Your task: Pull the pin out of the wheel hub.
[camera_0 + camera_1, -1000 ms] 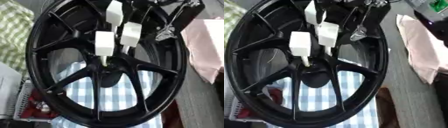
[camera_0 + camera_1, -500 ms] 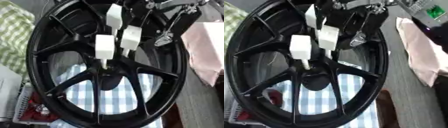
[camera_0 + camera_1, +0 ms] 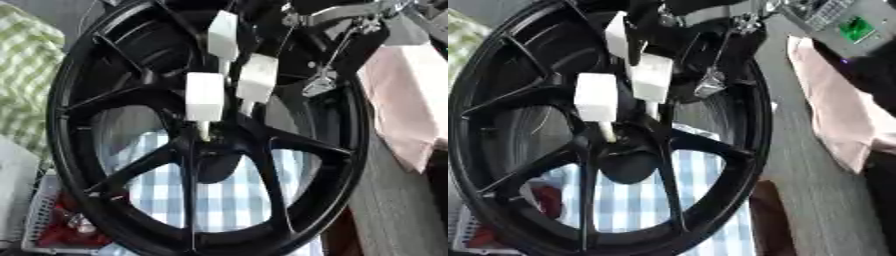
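1. Wheel (image 3: 79, 100): black, multi-spoke, fills nearly the whole view, face toward the camera. Blue-white checked cloth (image 3: 227, 200) shows through the near spoke gaps.
2. Side clutter: pink cloth (image 3: 411, 100) at right, green checked fabric (image 3: 26, 75) at left, a white basket (image 3: 39, 210) with red contents at near left. None of it is in the way.
3. Robot arm: black and silver hardware (image 3: 346, 30) comes in from the far right and crosses the rim. Probably the right hand, but it merges with the black wheel, so I cannot tell how open its fingers are or whether they hold anything. Left hand is not visible.
4. Hub (image 3: 214, 160): dark centre where the spokes meet, slightly near of mid-frame.
5. Pins: three white block-headed pins. The nearest pin (image 3: 204, 102) has its thin shank running down to the hub's far edge; two others (image 3: 256, 80) (image 3: 222, 32) sit farther up and right.
6. How I'd do it: grip the white head on its flat sides and pull straight along the shank axis, no sideways lever, or it'll bind in the hole. Keep clear of the neighbouring heads, which sit just beside it.
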You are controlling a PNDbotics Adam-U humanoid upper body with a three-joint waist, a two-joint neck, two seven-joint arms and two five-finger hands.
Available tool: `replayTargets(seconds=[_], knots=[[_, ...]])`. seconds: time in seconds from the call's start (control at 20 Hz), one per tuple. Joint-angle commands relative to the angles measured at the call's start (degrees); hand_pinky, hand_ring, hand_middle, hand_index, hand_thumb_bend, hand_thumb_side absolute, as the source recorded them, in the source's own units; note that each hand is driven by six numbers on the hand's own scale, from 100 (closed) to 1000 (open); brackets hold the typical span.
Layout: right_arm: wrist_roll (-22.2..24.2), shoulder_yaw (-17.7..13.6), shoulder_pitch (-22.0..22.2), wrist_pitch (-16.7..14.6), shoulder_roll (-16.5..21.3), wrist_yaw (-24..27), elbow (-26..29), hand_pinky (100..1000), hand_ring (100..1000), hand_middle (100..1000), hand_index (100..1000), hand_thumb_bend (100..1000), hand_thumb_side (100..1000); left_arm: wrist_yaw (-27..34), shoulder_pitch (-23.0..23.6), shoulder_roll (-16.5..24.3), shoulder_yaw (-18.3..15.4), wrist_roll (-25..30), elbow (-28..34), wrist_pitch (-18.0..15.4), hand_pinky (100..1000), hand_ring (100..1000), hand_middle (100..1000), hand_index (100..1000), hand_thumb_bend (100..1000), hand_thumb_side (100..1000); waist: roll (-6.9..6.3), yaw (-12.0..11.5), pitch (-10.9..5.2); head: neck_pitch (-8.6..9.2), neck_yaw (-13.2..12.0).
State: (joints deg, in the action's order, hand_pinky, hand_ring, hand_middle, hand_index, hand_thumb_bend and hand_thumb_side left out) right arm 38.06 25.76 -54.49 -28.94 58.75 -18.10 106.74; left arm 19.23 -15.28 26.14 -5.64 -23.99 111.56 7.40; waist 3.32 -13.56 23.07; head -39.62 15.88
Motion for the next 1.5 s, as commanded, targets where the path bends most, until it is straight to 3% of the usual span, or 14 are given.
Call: replayTargets(seconds=[0.05, 0.6, 1.5], knots=[[0.76, -0.46, -0.99, -0.96, 0.96, -0.36, -0.33, 881, 657, 677, 759, 465, 257, 0.35, -0.47, 0.84, -0.50, 0.07, 0.93, 0.03, 664, 649, 615, 730, 516, 652, -0.30, -0.14, -0.15, 1.23, 0.81], [1.39, 0.36, -1.10, -1.42, 0.27, -0.21, -1.46, 880, 655, 675, 758, 461, 265, 0.40, -0.46, 0.80, -0.47, 0.06, 0.92, 0.05, 665, 647, 614, 730, 513, 651, -0.26, -0.15, -0.11, 2.44, 1.35], [1.34, 0.69, -0.89, -1.74, 0.24, -0.25, -1.89, 879, 649, 667, 751, 453, 247, 0.32, -0.56, 0.77, -0.40, 0.13, 0.99, 0.08, 667, 644, 614, 730, 512, 650, -0.23, -0.34, -0.19, 2.03, 0.39]])
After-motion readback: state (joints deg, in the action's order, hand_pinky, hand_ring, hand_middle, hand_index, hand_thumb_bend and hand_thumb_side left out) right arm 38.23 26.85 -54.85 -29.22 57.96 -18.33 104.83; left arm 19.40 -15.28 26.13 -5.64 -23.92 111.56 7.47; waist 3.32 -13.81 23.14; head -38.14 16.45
